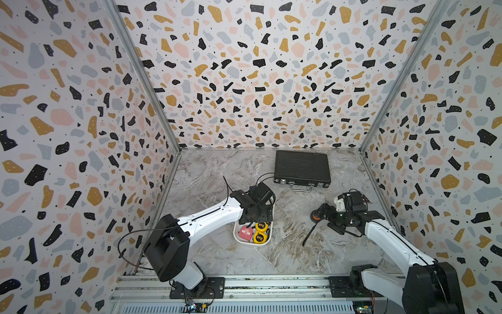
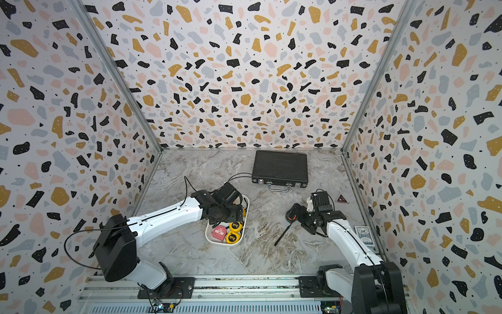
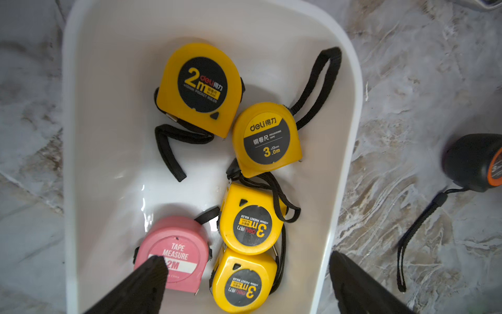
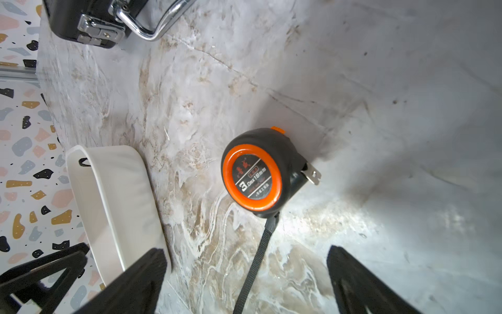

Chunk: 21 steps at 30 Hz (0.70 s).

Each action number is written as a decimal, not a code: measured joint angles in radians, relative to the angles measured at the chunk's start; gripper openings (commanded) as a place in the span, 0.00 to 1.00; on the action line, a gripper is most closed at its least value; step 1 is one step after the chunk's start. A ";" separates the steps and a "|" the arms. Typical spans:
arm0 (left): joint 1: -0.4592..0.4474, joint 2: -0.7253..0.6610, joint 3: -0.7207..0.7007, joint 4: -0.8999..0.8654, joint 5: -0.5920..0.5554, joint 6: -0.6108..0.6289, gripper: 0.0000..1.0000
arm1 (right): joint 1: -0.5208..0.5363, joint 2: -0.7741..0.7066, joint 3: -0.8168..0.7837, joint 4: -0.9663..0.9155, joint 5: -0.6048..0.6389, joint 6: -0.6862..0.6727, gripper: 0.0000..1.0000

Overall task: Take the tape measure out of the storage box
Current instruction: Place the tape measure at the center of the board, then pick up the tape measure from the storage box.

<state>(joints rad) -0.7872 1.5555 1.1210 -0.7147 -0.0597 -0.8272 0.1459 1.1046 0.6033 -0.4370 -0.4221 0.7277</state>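
The white storage box lies on the marble table and holds several tape measures. A pink tape measure and yellow ones lie flat inside it. My left gripper hovers open over the box's near end, holding nothing. In both top views the left wrist covers the far half of the box. A black-and-orange tape measure stands on the table outside the box. My right gripper is open just to the right of it, and the tape measure's black strap runs between the fingers.
A closed black ribbed briefcase with metal latches lies at the back. A deck of cards and a red triangle sticker sit by the right wall. Patterned walls close in three sides.
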 measured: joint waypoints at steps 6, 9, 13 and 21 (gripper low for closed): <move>0.005 0.044 0.001 -0.001 0.037 0.063 0.87 | 0.000 -0.018 0.012 -0.057 -0.007 -0.019 0.99; 0.005 0.059 0.003 -0.003 0.058 0.130 0.86 | 0.000 -0.018 0.017 -0.081 -0.011 -0.026 0.99; 0.005 0.092 0.019 -0.017 0.079 0.221 0.86 | 0.000 -0.019 0.021 -0.092 -0.016 -0.031 0.99; 0.005 0.135 0.042 -0.028 0.092 0.349 0.89 | 0.000 -0.018 0.031 -0.117 -0.020 -0.034 0.99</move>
<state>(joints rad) -0.7818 1.6909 1.1633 -0.7425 0.0322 -0.4786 0.1459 1.0870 0.6338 -0.5545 -0.4419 0.6937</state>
